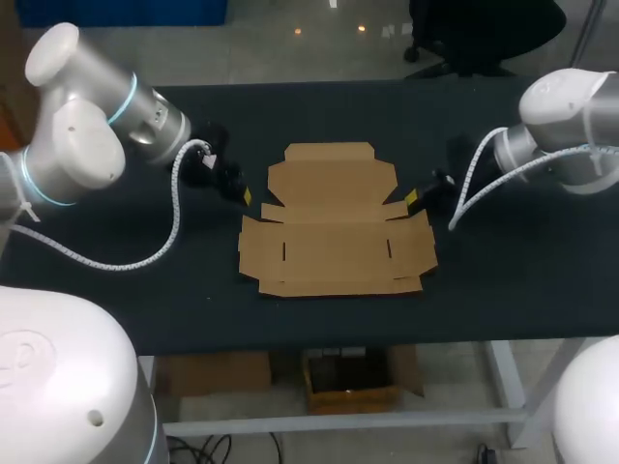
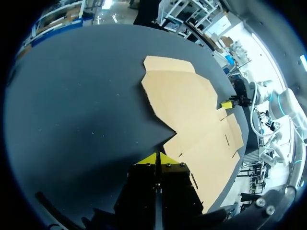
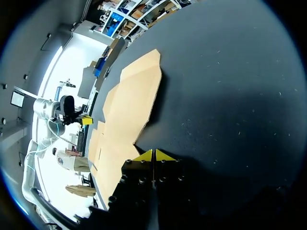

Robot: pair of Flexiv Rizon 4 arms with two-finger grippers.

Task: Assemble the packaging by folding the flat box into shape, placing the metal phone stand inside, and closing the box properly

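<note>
Beside the box (image 1: 334, 232), at its left edge: left gripper (image 1: 242, 195), tips pressed together, nothing held. It sits at the notch where the far panel meets the side flap. Right gripper (image 1: 412, 199) mirrors it just beside the box's right edge, tips likewise together, empty. Neither is clearly touching the card.

Box lies fully flat on the table (image 1: 503, 280) between the two grippers, every flap spread, no panel raised. Two short slots (image 1: 283, 251) show in its near panel. Stand: not seen in any view, so I cannot say where it is.

Judgement: folding not begun.

Risks from here:
- Box slides. The card looks light and the table smooth, so a push from one side alone would likely shove or spin it rather than lift a flap. The opposite gripper is needed as a stop.
- Closed tips ride over the edge instead of under it, pressing the flap flat.
- Uneven lift on the two sides bends a panel off its crease, and tabs then miss the slots.
- Raised walls spring back flat if let go before they lock.
</note>
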